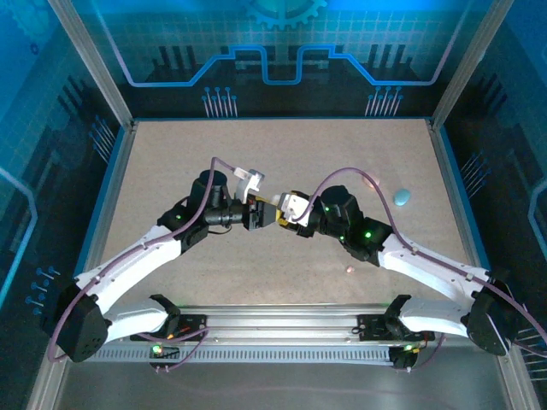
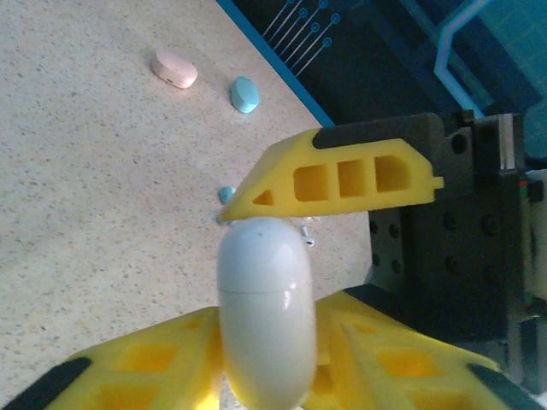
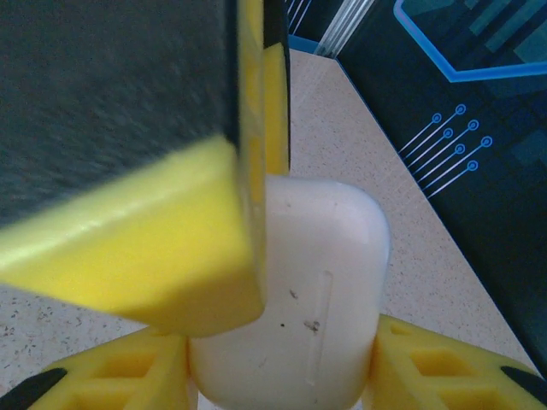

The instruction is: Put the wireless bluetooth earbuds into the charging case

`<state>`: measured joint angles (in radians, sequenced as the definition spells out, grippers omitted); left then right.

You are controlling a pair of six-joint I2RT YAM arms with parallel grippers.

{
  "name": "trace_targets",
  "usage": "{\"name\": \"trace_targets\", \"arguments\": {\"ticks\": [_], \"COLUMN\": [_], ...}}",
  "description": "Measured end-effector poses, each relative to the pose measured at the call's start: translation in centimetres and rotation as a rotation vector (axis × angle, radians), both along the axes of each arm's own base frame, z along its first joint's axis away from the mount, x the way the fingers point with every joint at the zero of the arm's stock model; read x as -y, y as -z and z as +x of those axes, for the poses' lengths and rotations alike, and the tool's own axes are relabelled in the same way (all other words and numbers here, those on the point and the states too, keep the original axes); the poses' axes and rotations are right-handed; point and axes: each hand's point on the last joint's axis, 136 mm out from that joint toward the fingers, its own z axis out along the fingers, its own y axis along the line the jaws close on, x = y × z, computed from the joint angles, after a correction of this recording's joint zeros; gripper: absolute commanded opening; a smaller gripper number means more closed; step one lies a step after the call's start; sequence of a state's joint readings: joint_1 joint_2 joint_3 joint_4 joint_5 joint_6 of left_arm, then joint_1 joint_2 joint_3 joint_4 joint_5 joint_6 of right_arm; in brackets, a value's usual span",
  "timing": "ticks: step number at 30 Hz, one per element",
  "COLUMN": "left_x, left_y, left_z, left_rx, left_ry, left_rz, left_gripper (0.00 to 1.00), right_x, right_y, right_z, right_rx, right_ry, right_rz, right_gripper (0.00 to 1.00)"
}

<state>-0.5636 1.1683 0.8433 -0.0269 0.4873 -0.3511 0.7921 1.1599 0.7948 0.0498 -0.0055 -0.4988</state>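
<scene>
A white charging case [image 2: 265, 307] hangs above the table, lid seam closed, between both grippers at the middle of the table. My left gripper [image 2: 269, 350] is shut on its wide faces, yellow fingers [image 2: 128, 359] pressed against it. My right gripper [image 3: 282, 363] is shut on the same case [image 3: 316, 290] across its narrow sides. In the top view the left gripper [image 1: 255, 215] and the right gripper [image 1: 282, 213] meet tip to tip. Two tiny white earbuds [image 2: 306, 235] and a pale blue earbud [image 2: 226, 194] lie on the table below. A pink earbud [image 1: 349, 269] lies near the right arm.
A pink case [image 2: 174, 68] and a teal case [image 2: 244, 94] rest on the table toward the far right; the teal case [image 1: 401, 197] sits near the right wall. Blue frame rails [image 1: 450, 171] edge the speckled tabletop [image 1: 171, 154].
</scene>
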Motion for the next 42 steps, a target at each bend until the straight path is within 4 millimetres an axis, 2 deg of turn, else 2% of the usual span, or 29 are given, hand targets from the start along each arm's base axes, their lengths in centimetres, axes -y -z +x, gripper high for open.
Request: {"name": "trace_targets", "arguments": {"ticks": [3, 6, 9, 11, 12, 15, 19, 22, 29, 35, 40, 42], "left_x": [0.0, 0.2, 0.2, 0.1, 0.0, -0.2, -0.3, -0.3, -0.1, 0.1, 0.1, 0.1], "left_y": [0.1, -0.2, -0.9, -2.1, -2.7, -4.2, -5.2, -5.5, -6.1, -6.9, -7.1, -7.0], "left_z": [0.1, 0.1, 0.1, 0.0, -0.1, -0.5, -0.7, -0.7, -0.6, -0.6, -0.7, -0.7], "left_rx": [0.001, 0.005, 0.024, 0.061, 0.074, 0.118, 0.149, 0.165, 0.168, 0.168, 0.167, 0.166], "left_ry": [-0.003, -0.005, -0.011, -0.014, -0.016, -0.024, -0.029, -0.031, -0.035, -0.029, -0.026, -0.023], "left_rz": [0.006, -0.003, -0.022, -0.054, -0.072, -0.133, -0.191, -0.232, -0.309, -0.349, -0.357, -0.356], "left_gripper": [0.14, 0.09, 0.09, 0.09, 0.09, 0.09, 0.09, 0.08, 0.08, 0.08, 0.08, 0.08], "right_x": [0.2, 0.3, 0.7, 1.6, 2.1, 3.3, 3.1, 2.9, 2.2, 1.5, 1.2, 1.1], "right_y": [-0.1, -0.7, -3.2, -5.1, -5.7, -6.2, -4.7, -4.1, -7.1, -7.7, -8.0, -8.3], "right_z": [0.0, -0.2, -0.6, -0.8, -0.8, -0.2, 0.1, -0.4, -1.0, -0.9, -1.1, -1.1], "right_rx": [-0.002, 0.006, 0.055, 0.102, 0.127, 0.206, 0.239, 0.253, 0.358, 0.386, 0.397, 0.409], "right_ry": [0.003, 0.003, 0.009, 0.025, 0.032, 0.046, 0.024, -0.011, -0.071, -0.106, -0.126, -0.130], "right_rz": [-0.003, 0.011, 0.089, 0.165, 0.195, 0.198, 0.160, 0.167, 0.242, 0.235, 0.232, 0.230], "right_gripper": [0.52, 0.62, 0.71, 0.77, 0.87, 0.84, 0.85, 0.77, 0.67, 0.61, 0.59, 0.56]}}
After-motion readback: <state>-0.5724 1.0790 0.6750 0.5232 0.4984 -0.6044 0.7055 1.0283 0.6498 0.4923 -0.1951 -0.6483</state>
